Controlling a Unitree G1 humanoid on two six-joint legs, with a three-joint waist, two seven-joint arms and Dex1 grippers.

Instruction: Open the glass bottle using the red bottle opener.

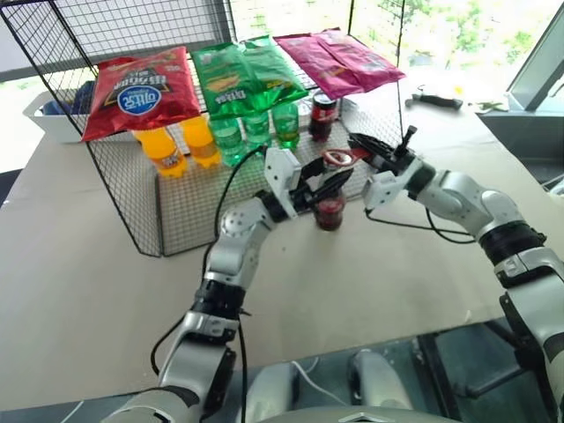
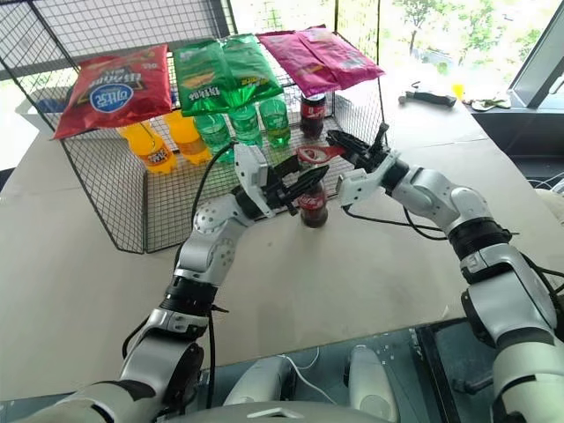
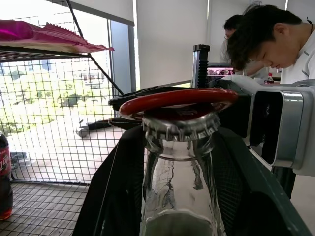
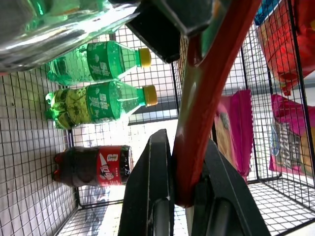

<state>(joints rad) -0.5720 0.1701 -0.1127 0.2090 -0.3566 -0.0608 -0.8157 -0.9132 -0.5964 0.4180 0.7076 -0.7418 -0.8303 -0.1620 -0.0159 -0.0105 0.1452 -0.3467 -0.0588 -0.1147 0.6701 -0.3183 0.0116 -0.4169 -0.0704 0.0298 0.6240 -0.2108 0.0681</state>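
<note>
The glass bottle (image 1: 330, 211) stands on the table in front of the wire rack, with dark liquid and a red label. My left gripper (image 1: 319, 188) is shut on it, one black finger on each side of the clear neck (image 3: 179, 196). The red bottle opener (image 1: 340, 159) is pinched by its handle (image 4: 204, 103) in my right gripper (image 4: 184, 169), which is shut on it. The opener's oval ring (image 3: 178, 100) lies over the metal crown cap (image 3: 181, 129), roughly level; whether it touches the cap I cannot tell.
Just behind the bottle stands a black wire rack (image 1: 132, 189) with chip bags on top. Inside it are green bottles (image 1: 256, 128), orange bottles (image 1: 163, 150) and a dark plastic cola bottle (image 1: 322, 116). A white bin (image 1: 48, 115) sits far left. A person (image 3: 275, 39) leans nearby.
</note>
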